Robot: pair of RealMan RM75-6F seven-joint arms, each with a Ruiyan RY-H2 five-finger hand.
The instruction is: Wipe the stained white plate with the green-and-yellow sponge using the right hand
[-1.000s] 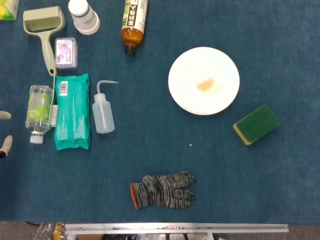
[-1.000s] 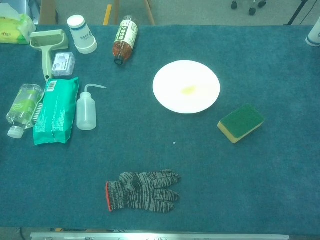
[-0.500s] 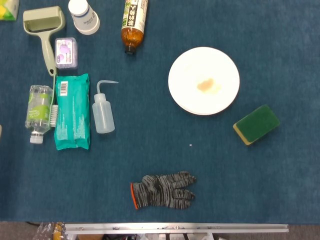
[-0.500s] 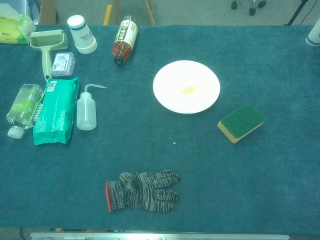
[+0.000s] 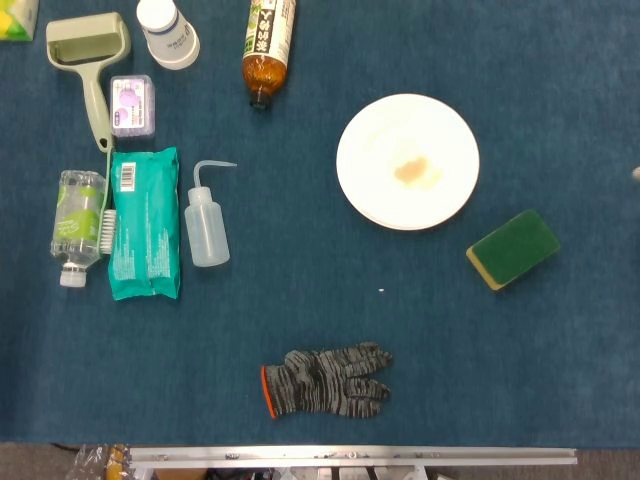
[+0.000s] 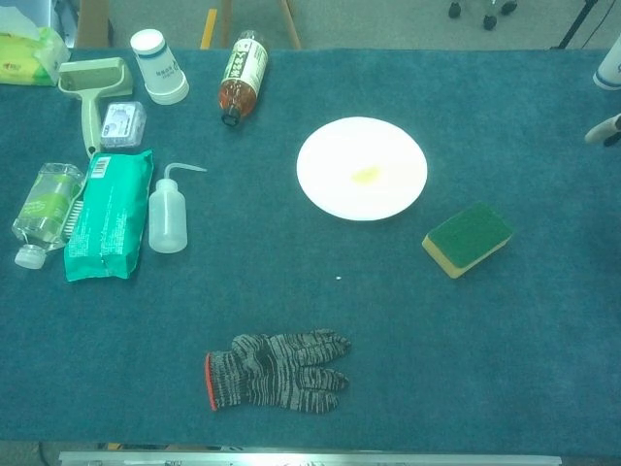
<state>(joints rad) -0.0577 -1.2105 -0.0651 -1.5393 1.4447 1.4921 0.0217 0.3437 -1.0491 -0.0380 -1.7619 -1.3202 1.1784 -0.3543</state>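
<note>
The green-and-yellow sponge point(image 6: 468, 239) lies toward the table's right edge beside the stained white plate point(image 6: 361, 167), likely light and squashy, best gripped across its long sides; the right hand point(image 6: 604, 129) barely shows, its state unclear.

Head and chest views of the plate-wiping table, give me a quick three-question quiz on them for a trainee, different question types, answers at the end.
1. True or false: the green-and-yellow sponge is lying on the white plate.
2. Multiple choice: what lies nearest the table's front edge? A) brown bottle B) knit glove C) squeeze bottle
3. Fill in: the stain sits near the plate's ____.

Key
1. False; it rests on the cloth, apart from the plate, toward the robot's right.
2. B
3. middle
</note>
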